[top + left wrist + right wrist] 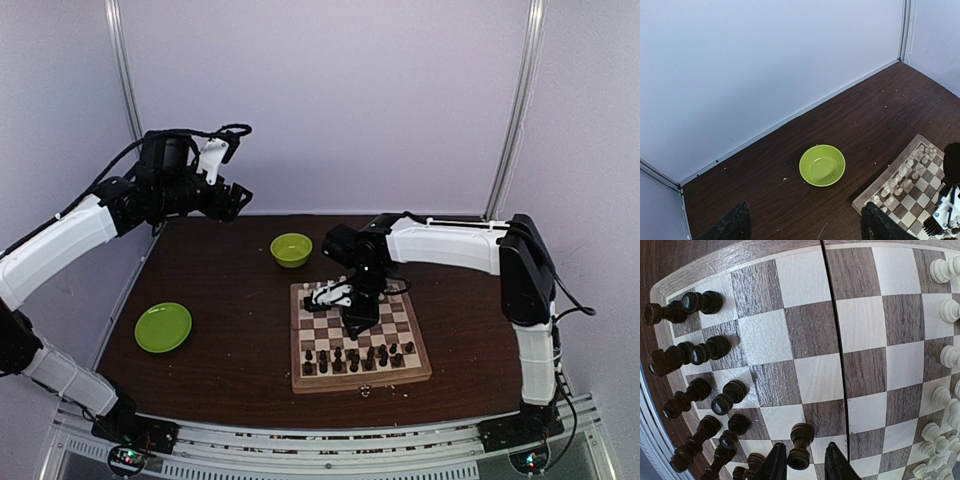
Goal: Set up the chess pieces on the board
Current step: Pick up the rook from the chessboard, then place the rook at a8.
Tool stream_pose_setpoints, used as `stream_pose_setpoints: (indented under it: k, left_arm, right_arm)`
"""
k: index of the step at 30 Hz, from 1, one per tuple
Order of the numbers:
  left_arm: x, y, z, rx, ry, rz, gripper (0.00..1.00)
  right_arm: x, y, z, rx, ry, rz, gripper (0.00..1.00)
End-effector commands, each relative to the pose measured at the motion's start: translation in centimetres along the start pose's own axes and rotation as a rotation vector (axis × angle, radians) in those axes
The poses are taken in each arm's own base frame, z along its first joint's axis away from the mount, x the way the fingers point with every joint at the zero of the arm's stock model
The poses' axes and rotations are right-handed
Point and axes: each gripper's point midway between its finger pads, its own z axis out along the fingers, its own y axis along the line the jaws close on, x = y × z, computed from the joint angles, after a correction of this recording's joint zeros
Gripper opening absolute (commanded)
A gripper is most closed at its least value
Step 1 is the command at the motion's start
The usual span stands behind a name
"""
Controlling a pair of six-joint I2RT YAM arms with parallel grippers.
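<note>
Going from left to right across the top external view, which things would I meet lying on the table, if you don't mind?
Lime-green plate → lime-green bowl → chessboard

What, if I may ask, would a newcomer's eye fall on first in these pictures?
The checkered board lies centre-right, with the right end effector low over it, fingers flanking a dark piece. A lime-green bowl stands beyond the board's far edge, a matching plate further left.

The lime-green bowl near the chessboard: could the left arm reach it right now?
Probably yes. The lime-green round bowl sits alone on the dark wooden table, and the left gripper hangs open, raised on that side, with nothing between them.
</note>
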Motion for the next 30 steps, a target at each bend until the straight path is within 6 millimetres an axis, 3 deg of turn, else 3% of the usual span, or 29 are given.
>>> stream_pose_setpoints:
  k: [1, 9, 16, 21, 30]
  left_arm:
    - [-0.9, -0.2, 0.3, 0.016, -0.030, -0.002, 0.77]
    - [-0.8, -0.3, 0.4, 0.022, -0.024, 0.000, 0.77]
    - [-0.6, -0.5, 0.6, 0.027, -0.019, 0.000, 0.77]
    - [-0.4, -0.4, 0.8, 0.022, -0.009, 0.001, 0.77]
    - [0.2, -0.6, 1.4, 0.027, 0.013, 0.002, 0.77]
  right_arm:
    - [-0.2, 0.3, 0.3, -0.019, 0.008, 0.013, 0.27]
    - [-0.2, 0.3, -0.4, -0.008, 0.004, 0.018, 0.15]
    - [0.4, 0.2, -5.1, 0.047, -0.066, 0.034, 0.11]
    - [2.9, 0.3, -8.5, 0.078, -0.119, 0.081, 0.11]
    - [10.0, 1.7, -9.9, 0.105, -0.144, 0.185, 0.11]
